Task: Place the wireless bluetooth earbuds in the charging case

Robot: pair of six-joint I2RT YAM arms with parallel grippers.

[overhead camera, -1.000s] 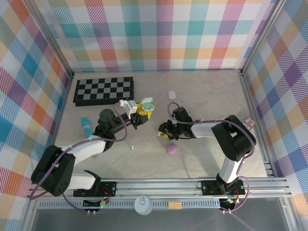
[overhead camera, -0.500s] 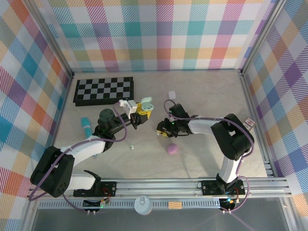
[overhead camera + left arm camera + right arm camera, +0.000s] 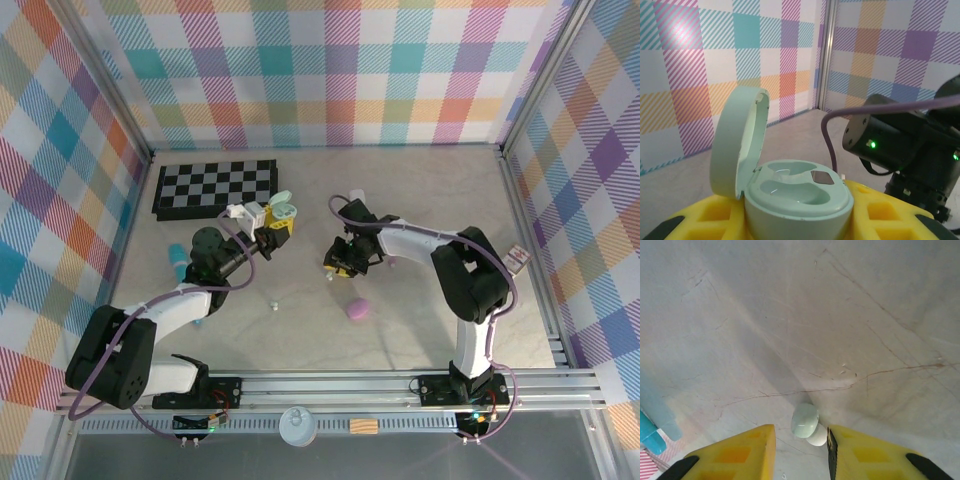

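My left gripper [image 3: 272,222] [image 3: 797,222] is shut on the mint-green charging case [image 3: 283,212] [image 3: 796,194]. The case stands upright between the yellow fingers [image 3: 892,212], its lid [image 3: 737,140] swung open to the left. Both wells are empty. Right of it, my right gripper [image 3: 338,262] [image 3: 801,437] is part open over a pale mint earbud [image 3: 805,420]. The bud lies on the table, its white tip towards the right finger [image 3: 860,455]. Another tiny white earbud [image 3: 274,304] lies on the table in front of the left arm.
A chessboard [image 3: 215,186] lies at the back left and a teal cylinder [image 3: 178,262] [image 3: 650,437] beside the left arm. A purple case [image 3: 357,309] sits in front of the right gripper, a white case [image 3: 357,196] behind it. The right wrist [image 3: 905,145] hangs close to the mint case.
The right gripper has stayed low over the table and moved back and slightly left, turning its wrist. The left gripper has carried the open case left and back.
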